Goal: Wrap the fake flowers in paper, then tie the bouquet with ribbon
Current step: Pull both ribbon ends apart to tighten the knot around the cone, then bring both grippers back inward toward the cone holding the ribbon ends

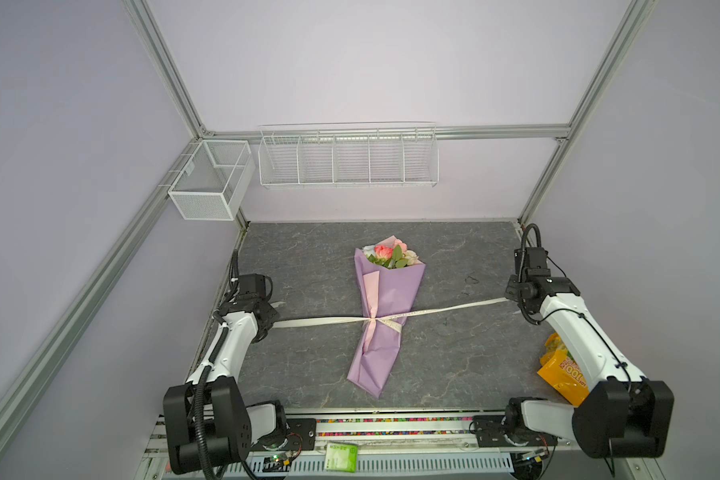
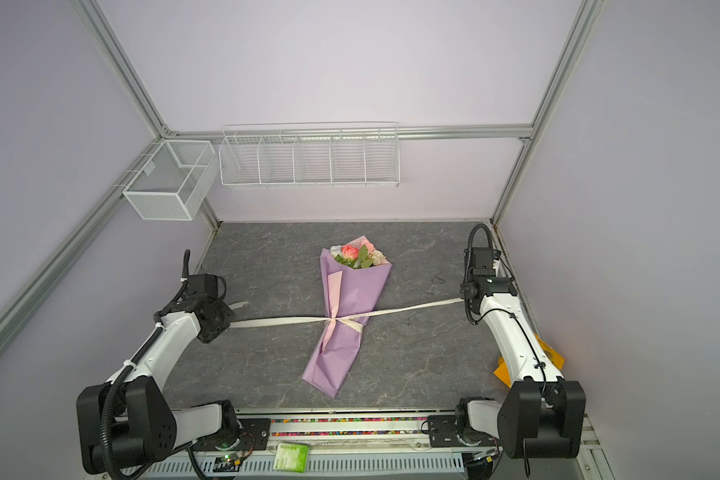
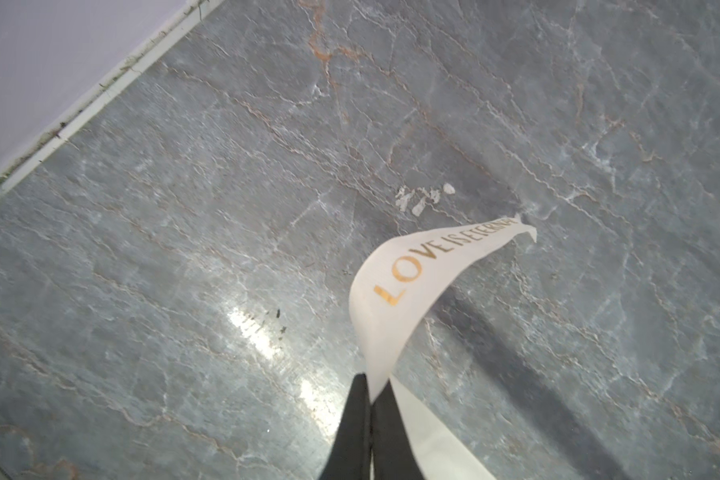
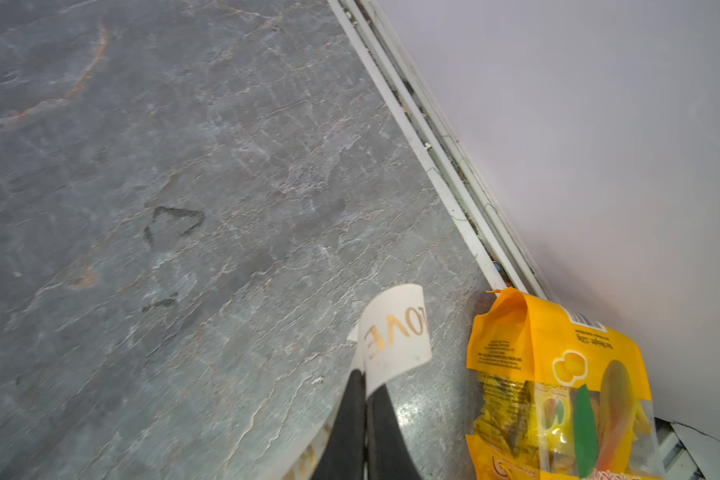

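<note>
Cream ribbon (image 1: 321, 321) round bouquet (image 1: 385, 252), pinched by left fingers (image 3: 352, 419), right fingers (image 4: 346, 424) near snack bag (image 4: 558, 395).

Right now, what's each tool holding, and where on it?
Both hold the cream lettered ribbon: the left tool pinches it near its left end, the right tool near its right end, printed tails sticking out beyond.

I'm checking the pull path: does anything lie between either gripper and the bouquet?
Nothing visible but the ribbon, held by the left gripper and right gripper and wrapped round the bouquet. The yellow snack bag lies aside.
</note>
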Tool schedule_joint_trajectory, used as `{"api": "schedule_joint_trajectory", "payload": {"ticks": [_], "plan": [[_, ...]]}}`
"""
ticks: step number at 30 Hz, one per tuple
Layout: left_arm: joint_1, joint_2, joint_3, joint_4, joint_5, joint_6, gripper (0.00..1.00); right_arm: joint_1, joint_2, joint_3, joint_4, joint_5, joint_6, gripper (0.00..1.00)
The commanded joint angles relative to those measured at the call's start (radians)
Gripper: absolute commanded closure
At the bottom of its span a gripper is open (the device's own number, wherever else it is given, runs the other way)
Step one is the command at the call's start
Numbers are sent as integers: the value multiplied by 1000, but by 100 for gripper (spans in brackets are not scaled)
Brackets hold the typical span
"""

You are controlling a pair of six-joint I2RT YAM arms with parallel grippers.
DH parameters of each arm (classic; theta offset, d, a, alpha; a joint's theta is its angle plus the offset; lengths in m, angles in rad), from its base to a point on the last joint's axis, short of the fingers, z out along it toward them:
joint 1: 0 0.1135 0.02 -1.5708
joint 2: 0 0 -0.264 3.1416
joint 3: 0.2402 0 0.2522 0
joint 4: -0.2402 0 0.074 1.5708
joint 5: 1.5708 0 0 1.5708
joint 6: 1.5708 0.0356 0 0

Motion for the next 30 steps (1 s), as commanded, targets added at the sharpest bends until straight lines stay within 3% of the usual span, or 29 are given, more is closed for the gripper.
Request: {"api": "schedule_joint_trajectory", "payload": {"ticks": [1, 9, 18, 25, 28, 30], "plan": [[19, 20, 36, -27, -135, 24, 100, -62, 6, 26, 49, 91, -23, 94], [45, 64, 32, -42, -268, 14, 100, -200, 61, 74, 95, 121, -55, 93], [98, 99, 5, -35, -323, -12, 100, -245, 153, 140, 163, 154, -113, 93], [124, 74, -10, -10, -277, -13, 100, -310, 173, 181, 137, 40, -84, 94], [123, 65, 8, -15, -168, -8, 100, -304, 171, 184, 136, -82, -88, 94], [121, 31, -6, 51, -19, 36, 100, -294, 176, 196, 114, -223, -97, 93]]}}
